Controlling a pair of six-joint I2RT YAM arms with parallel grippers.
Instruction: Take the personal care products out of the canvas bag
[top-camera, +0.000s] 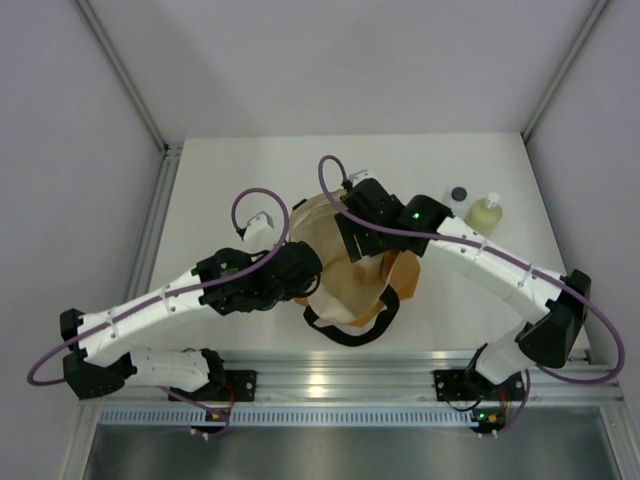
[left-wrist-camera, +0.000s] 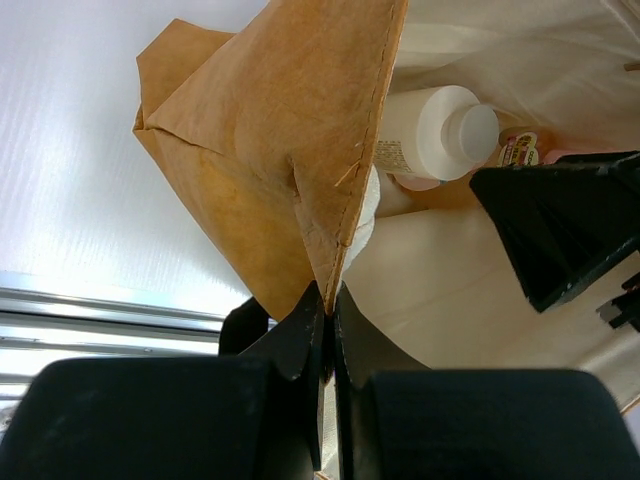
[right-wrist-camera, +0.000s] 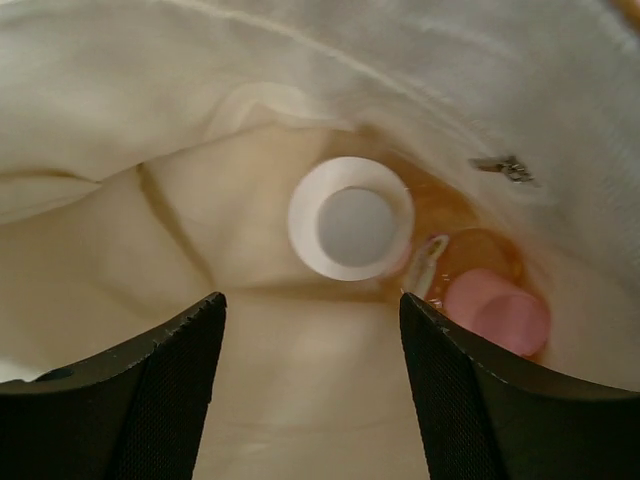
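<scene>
The tan canvas bag (top-camera: 345, 285) lies open mid-table, with black handles at its near end. My left gripper (left-wrist-camera: 330, 300) is shut on the bag's rim (left-wrist-camera: 345, 215) and holds the mouth open. My right gripper (right-wrist-camera: 312, 310) is open inside the bag, above the cream lining (right-wrist-camera: 120, 220). Just beyond its fingertips lie the beige wide-topped bottle (right-wrist-camera: 350, 220) and the slim orange bottle with pink cap (right-wrist-camera: 495, 312). Both also show in the left wrist view, beige (left-wrist-camera: 430, 135) and orange (left-wrist-camera: 522, 150). The whitish dark-capped bottle (top-camera: 459, 198) and the yellow-green bottle (top-camera: 486, 214) stand on the table.
The two standing bottles are at the table's right rear, just beyond my right arm (top-camera: 490, 265). Grey walls and frame posts enclose the white table (top-camera: 220, 180). A metal rail (top-camera: 330, 378) runs along the near edge.
</scene>
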